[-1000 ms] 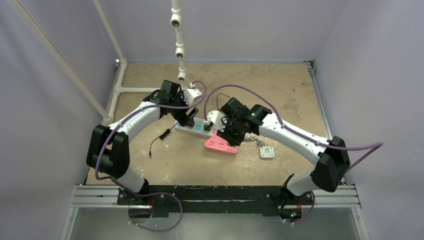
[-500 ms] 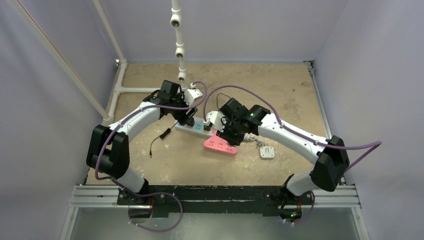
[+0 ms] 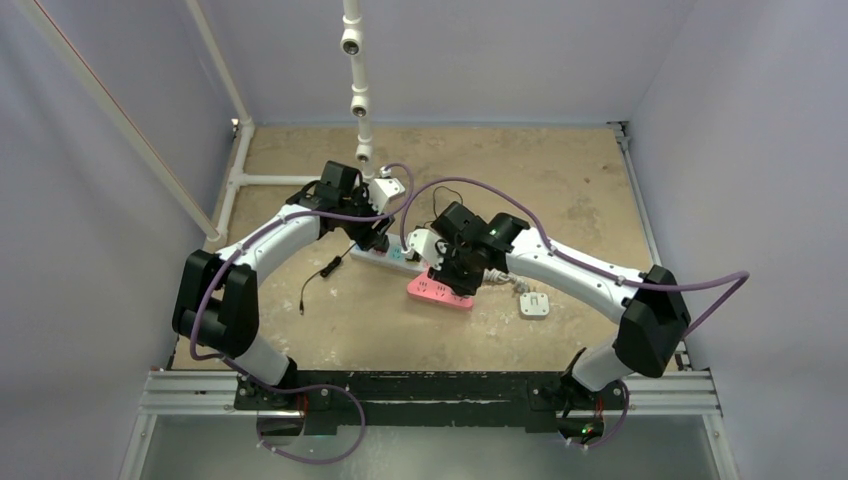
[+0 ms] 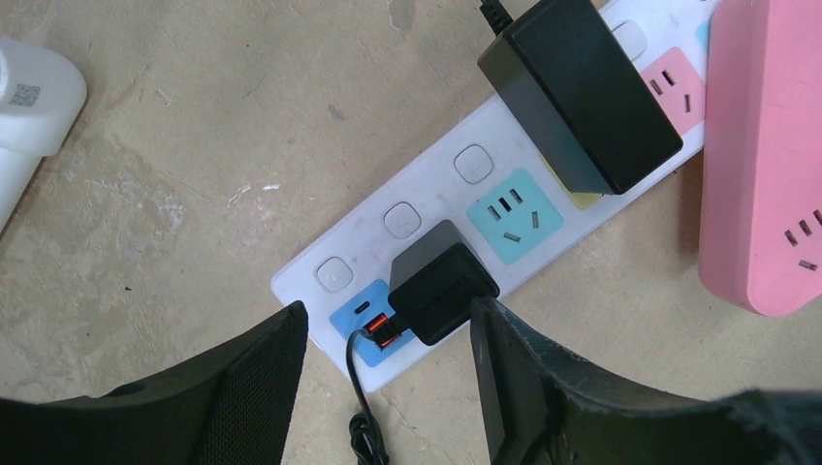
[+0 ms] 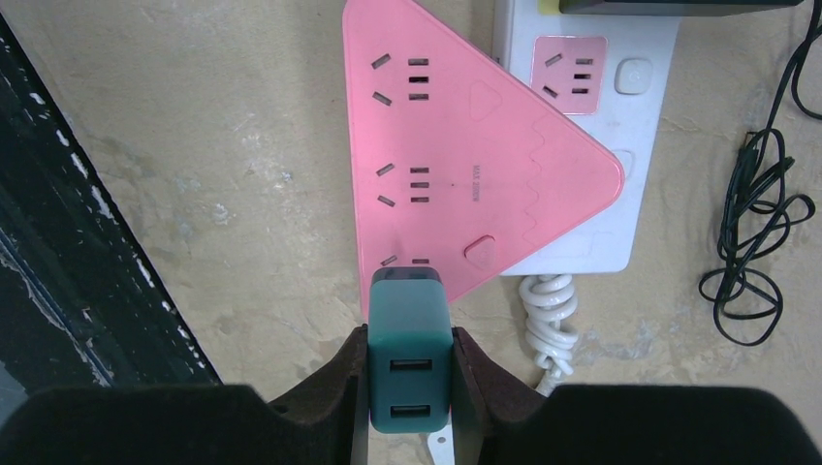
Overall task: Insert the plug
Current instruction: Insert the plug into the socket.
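Teal plastic two-port USB charger plug (image 5: pixel 410 354) sits clamped in the right hand (image 5: pixel 410 360), its front end at the nearest socket of the pink triangular power strip (image 5: pixel 456 165), whose tiny embossed lettering is unreadable. The left hand (image 4: pixel 388 318) stands apart, straddling a small black plug (image 4: pixel 441 286) seated in the white rectangular power strip (image 4: pixel 359 247).

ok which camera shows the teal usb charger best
Right wrist view: the teal charger sits central, clamped by the right gripper, USB ports visible, by the pink power strip. The top view hides it under the right arm; the left wrist view misses it.
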Action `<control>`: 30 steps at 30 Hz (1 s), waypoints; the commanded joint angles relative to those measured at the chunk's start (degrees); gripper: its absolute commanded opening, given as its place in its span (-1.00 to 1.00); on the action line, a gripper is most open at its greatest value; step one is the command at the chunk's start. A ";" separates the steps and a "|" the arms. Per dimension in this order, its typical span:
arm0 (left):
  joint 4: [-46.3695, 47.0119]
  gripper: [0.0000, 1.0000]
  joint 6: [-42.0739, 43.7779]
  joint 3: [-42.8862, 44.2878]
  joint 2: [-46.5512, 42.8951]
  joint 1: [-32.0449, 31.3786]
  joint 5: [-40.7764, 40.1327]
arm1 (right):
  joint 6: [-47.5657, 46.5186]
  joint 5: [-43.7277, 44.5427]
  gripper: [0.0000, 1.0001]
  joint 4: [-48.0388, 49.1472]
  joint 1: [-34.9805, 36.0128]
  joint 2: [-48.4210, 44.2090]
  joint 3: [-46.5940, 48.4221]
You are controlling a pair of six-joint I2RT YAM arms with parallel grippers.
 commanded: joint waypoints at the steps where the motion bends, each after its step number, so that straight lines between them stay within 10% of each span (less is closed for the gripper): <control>1: 0.64 0.20 1.57 -1.79 -0.32 0.56 -1.43 | -1.00 0.91 -1.00 2.07 0.69 0.30 0.12; 30: 0.28 0.10 0.81 -1.37 -0.59 0.53 -0.23 | -0.20 3.54 -1.00 4.27 2.19 0.69 -2.34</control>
